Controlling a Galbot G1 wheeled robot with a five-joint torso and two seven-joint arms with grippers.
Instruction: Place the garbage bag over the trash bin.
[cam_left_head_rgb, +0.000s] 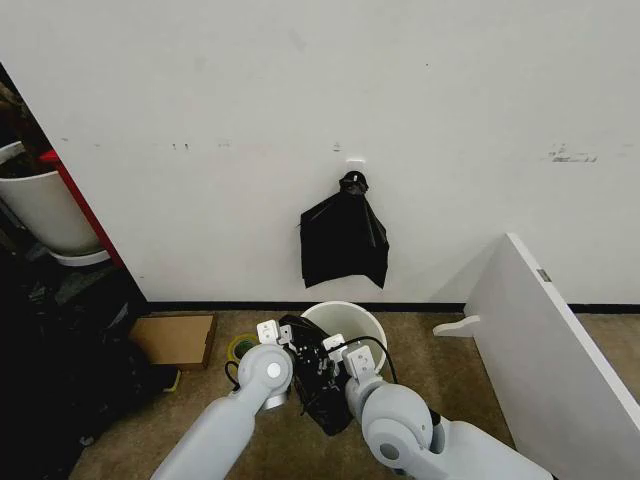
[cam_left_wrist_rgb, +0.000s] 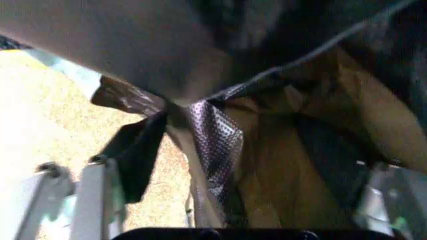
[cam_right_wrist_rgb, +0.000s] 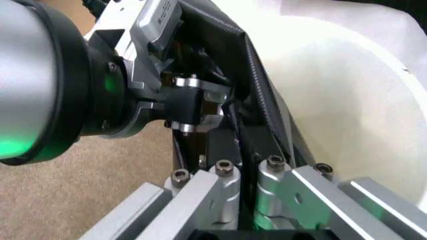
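- No brand, label or writing can be read on any thing here
- The trash bin (cam_left_head_rgb: 352, 318) is round and white, and it stands on the brownish floor just before the white wall (cam_left_head_rgb: 300, 120), close in front of the robot
- The garbage bag (cam_left_head_rgb: 318, 385) is black and crinkled; it hangs at the near-left side of the bin's rim, between the two grippers
- A flat black triangular bunch (cam_left_head_rgb: 343, 240) hangs on the wall above the bin, knotted at its top
- At the left on the floor lie a flat cardboard piece (cam_left_head_rgb: 175, 338) and a roll of yellow tape (cam_left_head_rgb: 241, 347); a large white plant pot (cam_left_head_rgb: 45, 212) stands farther left
- A white board (cam_left_head_rgb: 555, 340) leans at the right side
- The left gripper (cam_left_head_rgb: 285, 340) is low at the bin's left side, and its fingers are closing on the bag's film
- The right gripper (cam_left_head_rgb: 343, 352) is at the near rim of the bin, its fingers pressed together on the black film; in the right wrist view the left gripper (cam_right_wrist_rgb: 193, 107) is just beside it
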